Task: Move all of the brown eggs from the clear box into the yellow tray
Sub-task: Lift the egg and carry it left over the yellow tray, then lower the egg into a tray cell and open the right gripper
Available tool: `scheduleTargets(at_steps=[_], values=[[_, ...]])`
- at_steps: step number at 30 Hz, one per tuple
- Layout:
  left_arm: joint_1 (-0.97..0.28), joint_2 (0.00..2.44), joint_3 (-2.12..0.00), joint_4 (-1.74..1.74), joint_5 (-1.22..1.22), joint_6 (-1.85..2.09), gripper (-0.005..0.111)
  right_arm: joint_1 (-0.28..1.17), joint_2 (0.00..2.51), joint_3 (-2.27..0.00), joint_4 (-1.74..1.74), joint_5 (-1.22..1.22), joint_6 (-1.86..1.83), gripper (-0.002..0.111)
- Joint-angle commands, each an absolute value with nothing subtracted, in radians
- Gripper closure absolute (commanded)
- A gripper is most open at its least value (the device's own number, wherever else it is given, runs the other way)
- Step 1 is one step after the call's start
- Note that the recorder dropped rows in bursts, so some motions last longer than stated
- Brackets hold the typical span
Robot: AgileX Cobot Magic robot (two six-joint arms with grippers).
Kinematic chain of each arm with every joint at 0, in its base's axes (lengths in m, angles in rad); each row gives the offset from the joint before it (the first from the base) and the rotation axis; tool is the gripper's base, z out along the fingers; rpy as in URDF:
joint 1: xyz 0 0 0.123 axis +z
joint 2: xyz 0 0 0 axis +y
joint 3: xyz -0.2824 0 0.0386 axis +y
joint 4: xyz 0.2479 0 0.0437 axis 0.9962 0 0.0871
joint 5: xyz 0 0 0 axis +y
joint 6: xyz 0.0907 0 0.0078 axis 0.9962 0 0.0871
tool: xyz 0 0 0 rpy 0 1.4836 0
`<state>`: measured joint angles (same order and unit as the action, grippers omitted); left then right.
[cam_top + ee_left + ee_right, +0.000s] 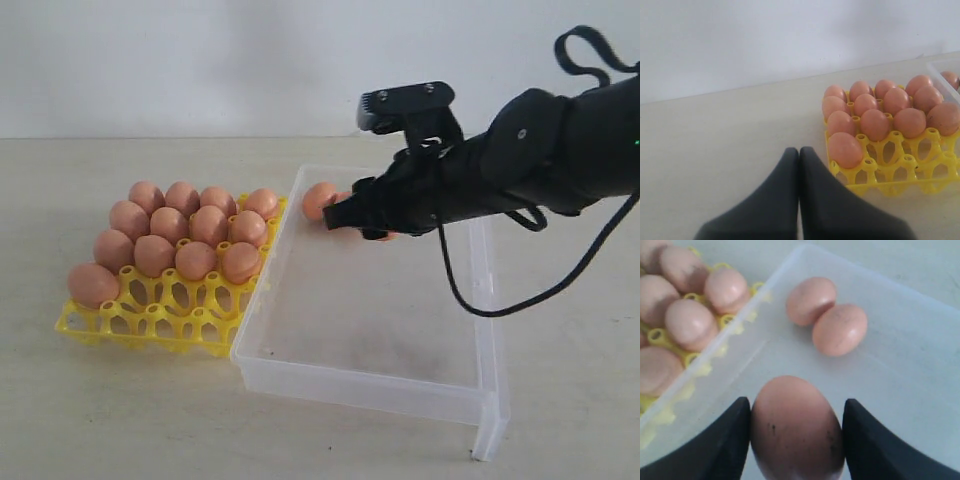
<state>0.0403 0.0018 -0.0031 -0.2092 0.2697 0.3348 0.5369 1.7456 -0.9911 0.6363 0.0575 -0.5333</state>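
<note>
My right gripper [796, 412] is shut on a brown egg [795, 432] with dark specks, held over the floor of the clear box [900, 390]. Two more brown eggs [811, 300] [840, 330] lie touching each other near the box's far corner. In the exterior view the right gripper [350, 215] hangs over the box's back end, next to one egg [318, 200]. The yellow tray [150, 320] stands left of the clear box [350, 385] with several eggs [196, 258] in its cups. My left gripper [799, 151] is shut and empty, above the table near the yellow tray [890, 182].
The tray's front row of cups stands bare except for one egg [93, 284] at its left end. The box's wall touches the tray's right side. A black cable [470, 300] loops down from the right arm over the box's right wall. A pale wall stands behind the table.
</note>
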Motion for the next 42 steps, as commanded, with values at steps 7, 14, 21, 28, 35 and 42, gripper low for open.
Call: scheduleTargets(at_steps=[7, 14, 21, 28, 35, 42], values=[[0.037, 0.0, 0.0, -0.212, 0.26, 0.325, 0.111, 0.919, 1.745, -0.99, 0.494, -0.425, -0.486, 0.109], [0.037, 0.0, 0.0, -0.212, 0.26, 0.325, 0.111, 0.967, 1.819, -1.023, 0.065, -0.704, 0.09, 0.109], [0.037, 0.0, 0.0, -0.212, 0.26, 0.325, 0.111, 0.891, 1.982, -1.204, -0.447, -0.692, 0.627, 0.109], [0.037, 0.0, 0.0, -0.212, 0.26, 0.325, 0.111, 0.796, 2.065, -1.306, -0.777, -0.737, 1.044, 0.109], [0.037, 0.0, 0.0, -0.212, 0.26, 0.325, 0.111, 0.754, 2.071, -1.306, -0.925, -0.726, 1.038, 0.109], [0.037, 0.0, 0.0, -0.212, 0.26, 0.325, 0.111, 0.76, 2.162, -1.34, -0.93, -0.679, 0.955, 0.109]])
